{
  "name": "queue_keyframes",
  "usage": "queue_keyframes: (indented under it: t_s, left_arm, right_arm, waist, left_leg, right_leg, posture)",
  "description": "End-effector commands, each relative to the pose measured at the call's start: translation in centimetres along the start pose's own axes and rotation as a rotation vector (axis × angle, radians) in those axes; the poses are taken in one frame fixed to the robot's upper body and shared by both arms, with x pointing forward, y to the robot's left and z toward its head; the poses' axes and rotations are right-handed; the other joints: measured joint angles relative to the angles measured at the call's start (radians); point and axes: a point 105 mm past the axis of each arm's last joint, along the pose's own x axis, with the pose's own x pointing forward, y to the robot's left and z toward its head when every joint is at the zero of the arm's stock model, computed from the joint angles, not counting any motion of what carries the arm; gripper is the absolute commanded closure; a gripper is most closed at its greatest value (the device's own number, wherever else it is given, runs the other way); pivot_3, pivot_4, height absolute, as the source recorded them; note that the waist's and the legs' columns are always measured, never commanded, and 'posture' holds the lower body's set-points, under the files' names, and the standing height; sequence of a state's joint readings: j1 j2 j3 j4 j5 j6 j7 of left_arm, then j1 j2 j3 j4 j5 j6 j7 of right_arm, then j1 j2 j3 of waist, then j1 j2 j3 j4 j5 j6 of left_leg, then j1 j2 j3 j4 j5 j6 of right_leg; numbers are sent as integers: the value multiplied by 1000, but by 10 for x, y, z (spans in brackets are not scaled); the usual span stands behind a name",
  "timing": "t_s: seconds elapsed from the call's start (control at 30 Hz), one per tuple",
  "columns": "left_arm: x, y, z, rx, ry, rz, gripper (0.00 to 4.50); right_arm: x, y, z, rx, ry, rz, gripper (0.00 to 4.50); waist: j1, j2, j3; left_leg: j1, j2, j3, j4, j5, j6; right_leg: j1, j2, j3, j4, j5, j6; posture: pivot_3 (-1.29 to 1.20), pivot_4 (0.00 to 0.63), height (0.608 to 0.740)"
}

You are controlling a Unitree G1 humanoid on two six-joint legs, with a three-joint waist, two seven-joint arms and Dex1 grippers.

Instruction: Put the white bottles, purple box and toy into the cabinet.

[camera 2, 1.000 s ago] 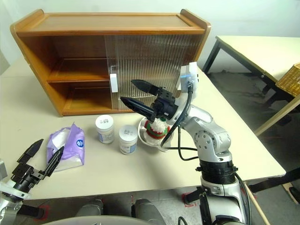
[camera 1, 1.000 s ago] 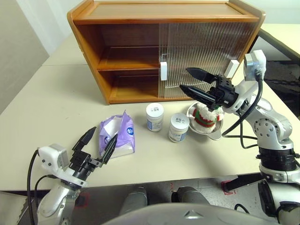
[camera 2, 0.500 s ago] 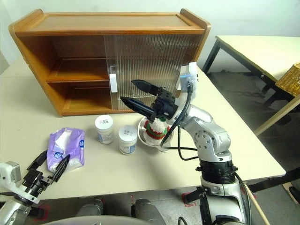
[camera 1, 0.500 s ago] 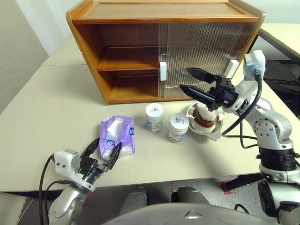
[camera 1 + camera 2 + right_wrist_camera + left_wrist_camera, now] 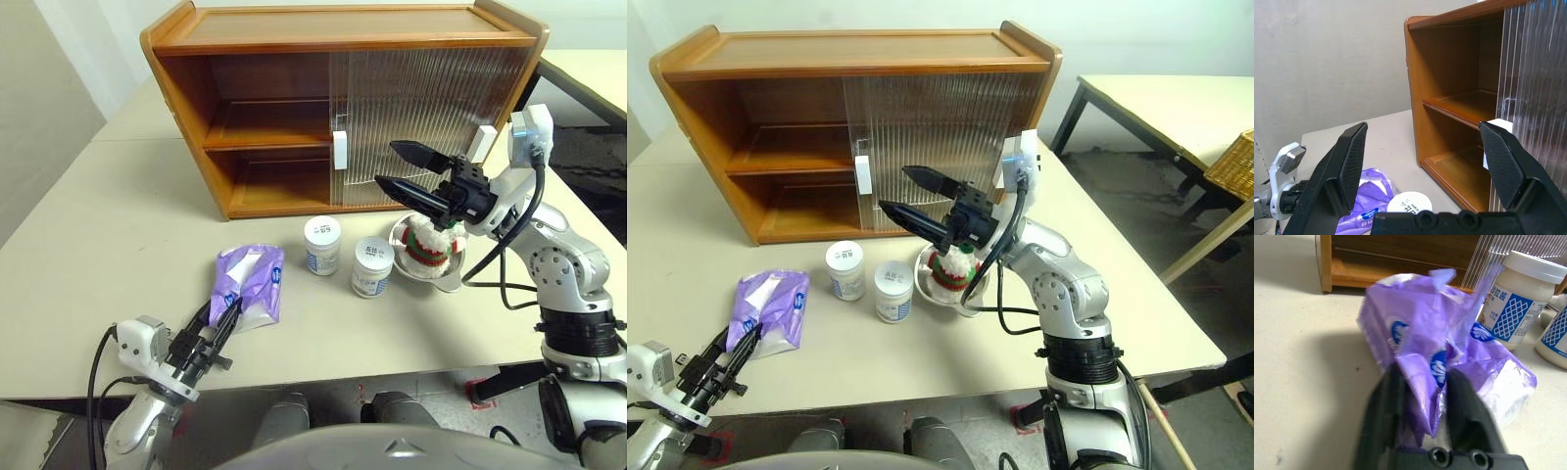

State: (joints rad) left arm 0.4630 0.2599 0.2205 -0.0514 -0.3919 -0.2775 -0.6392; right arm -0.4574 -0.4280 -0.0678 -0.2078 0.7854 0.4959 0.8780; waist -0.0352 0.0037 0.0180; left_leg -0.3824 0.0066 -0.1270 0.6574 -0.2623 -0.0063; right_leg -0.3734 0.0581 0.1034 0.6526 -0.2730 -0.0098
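2 ribbed sliding doors cover the right half of the cabinet [image 5: 294, 108] on the desk [image 5: 98, 245]; its left shelves stand open. My left hand [image 5: 217, 323] pinches the purple box's [image 5: 250, 282] near edge. My right hand [image 5: 392, 166], fingers wide and empty, hovers above the toy [image 5: 429, 243]. Both white bottles [image 5: 322, 244] stand between.

Honey-brown cabinet [image 5: 245, 39] with ribbed translucent doors, lavender-and-white purple box [image 5: 250, 284] with blue logos, white bottles [image 5: 322, 244] with blue-patterned labels, red-and-green striped toy [image 5: 429, 245], cream bench [image 5: 108, 235], black left claw [image 5: 217, 324]
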Motion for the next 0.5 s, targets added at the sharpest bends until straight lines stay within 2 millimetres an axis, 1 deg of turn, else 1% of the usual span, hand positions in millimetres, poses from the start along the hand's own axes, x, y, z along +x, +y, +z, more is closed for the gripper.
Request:
queue_keyframes:
  t_s: [0.03, 0.07, 0.1, 0.17, 0.23, 0.27, 0.3, 0.33, 0.4, 0.5]
  left_arm:
    - [3, 0, -7, -13, 29, 0, 4086]
    - [6, 1, -3, -11, 14, -2, 4418]
    - [9, 1, 0, -10, 4, -4, 4463]
    - [15, 2, 9, -8, -25, -4, 4463]
    - [26, 3, 26, -3, -77, -8, 4463]
    - [34, 4, 40, 0, -116, -10, 4463]
    - [39, 5, 49, 1, -139, -12, 4463]
    - [42, 5, 54, 1, -151, -13, 4463]
    - [61, 3, 89, 1, -240, -38, 4463]
    - [77, -3, 122, -5, -306, -66, 4463]
  right_arm:
    - [3, 0, 4, -21, -11, 5, 0]
    - [3, 0, 4, -21, -11, 6, 0]
    - [4, 0, 4, -21, -12, 6, 0]
    - [4, 0, 3, -20, -12, 7, 0]
    - [4, 0, 3, -20, -11, 8, 0]
    - [4, 0, 3, -20, -11, 9, 0]
    - [5, 0, 3, -20, -11, 10, 0]
    - [5, 0, 3, -20, -11, 10, 0]
    - [5, 0, 2, -18, -12, 12, 0]
    - [6, 0, 2, -18, -12, 13, 0]
  waist:
    - [0, 0, 0]
    - [0, 0, 0]
    - [0, 0, 0]
    - [1, 0, 0]
    - [2, -1, 1]
    - [3, -2, 1]
    - [3, -3, 1]
    - [3, -3, 1]
    - [2, -4, 1]
    - [2, -7, 2]
  left_leg:
    - [1, 0, 0, 0, 0, 0]
    - [1, 0, 0, 0, 0, 0]
    - [1, 0, 0, 0, 0, 0]
    - [1, 0, 0, 1, 0, 0]
    - [0, 0, 0, 1, 1, 0]
    - [0, 0, 0, 1, 1, 1]
    - [-1, 0, 0, 1, 1, 1]
    - [-1, 0, 0, 1, 1, 1]
    - [0, 0, 0, 1, 1, 1]
    - [1, -1, 1, 2, 2, 1]
  right_leg:
    - [1, 0, 0, 0, 0, 0]
    - [1, 0, 0, 0, 0, 0]
    - [1, 0, 0, 0, 0, 0]
    - [1, 0, 0, 0, 0, 0]
    - [1, 0, 0, 0, 0, 0]
    - [1, 0, 0, 0, 0, 0]
    - [1, 0, 0, 0, 1, 0]
    - [1, 0, 0, 0, 1, 0]
    - [2, 0, 0, 0, 3, -2]
    - [3, 4, 0, -1, 5, -4]
  posture:
    - [-72, 35, 740]
    - [-70, 35, 740]
    - [-70, 35, 740]
    - [-68, 36, 740]
    - [-67, 35, 740]
    - [-67, 35, 740]
    - [-67, 35, 740]
    - [-67, 35, 740]
    - [-67, 35, 740]
    - [-73, 36, 740]
